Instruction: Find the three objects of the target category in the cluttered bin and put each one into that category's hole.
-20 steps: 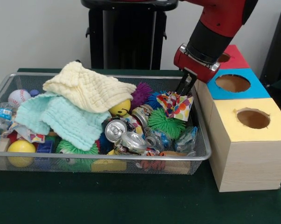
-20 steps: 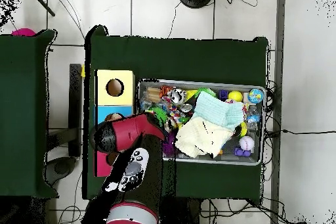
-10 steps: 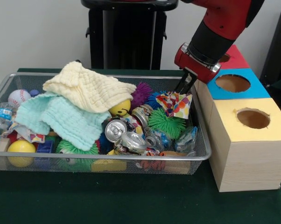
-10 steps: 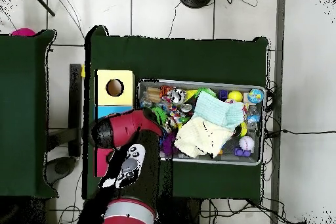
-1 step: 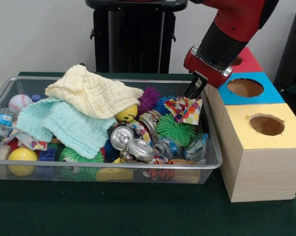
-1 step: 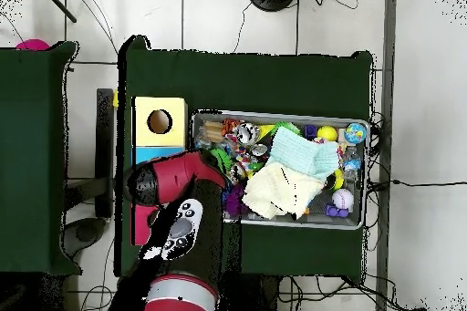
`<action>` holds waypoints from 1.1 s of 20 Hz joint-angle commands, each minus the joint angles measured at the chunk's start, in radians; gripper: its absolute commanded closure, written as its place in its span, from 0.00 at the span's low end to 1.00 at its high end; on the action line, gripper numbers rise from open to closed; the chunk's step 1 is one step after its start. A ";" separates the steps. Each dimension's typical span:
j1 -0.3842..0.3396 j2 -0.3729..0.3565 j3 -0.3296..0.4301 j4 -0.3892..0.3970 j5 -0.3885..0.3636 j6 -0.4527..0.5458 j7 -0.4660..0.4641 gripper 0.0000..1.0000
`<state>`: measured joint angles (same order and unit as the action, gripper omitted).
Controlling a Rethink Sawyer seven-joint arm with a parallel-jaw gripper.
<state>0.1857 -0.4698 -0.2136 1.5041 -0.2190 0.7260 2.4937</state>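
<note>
We find the gripper (image 5: pixel 193 91) at the right end of the wire bin (image 5: pixel 138 169), its dark tips closed on the top edge of a patterned cloth (image 5: pixel 185 110) with coloured dots, which hangs just above the clutter. The arm (image 5: pixel 229 30) comes down at a slant over the boxes. In the overhead view the arm (image 6: pixel 178 180) covers the gripper and the bin's end nearest the boxes. The bin stands on a green desk (image 5: pixel 113 211) and is full. A yellow cloth (image 5: pixel 94 93) lies on top of a mint cloth (image 5: pixel 64 125) across the left and middle. Right of them we note a yellow ball (image 5: pixel 126 114) partly under the yellow cloth, a purple spiky ball (image 5: pixel 148 100), a green spiky ball (image 5: pixel 174 129), and two crushed cans (image 5: pixel 132 142) side by side near the front wall. A baseball (image 5: pixel 20 102) sits at the far left, and a second yellow ball (image 5: pixel 22 160) rests in the front left corner. Just beside the bin's right end stand three boxes in a row, each with a round hole on top: a yellow box (image 5: pixel 265 147) nearest the camera, a blue box (image 5: pixel 246 88) behind it, and a red box (image 5: pixel 243 59) farthest back, partly behind the arm.
</note>
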 commanded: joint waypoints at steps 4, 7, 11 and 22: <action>-0.152 0.131 0.120 -0.080 -0.073 -0.292 -0.037 1.00; -0.163 0.102 0.124 -0.082 -0.085 -0.260 -0.054 1.00; -0.179 0.098 0.136 -0.083 -0.095 -0.252 -0.058 1.00; -0.211 0.112 0.184 -0.096 -0.147 -0.344 -0.044 0.00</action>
<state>0.0852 -0.5064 -0.0961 1.5356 -0.2660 0.7442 2.4938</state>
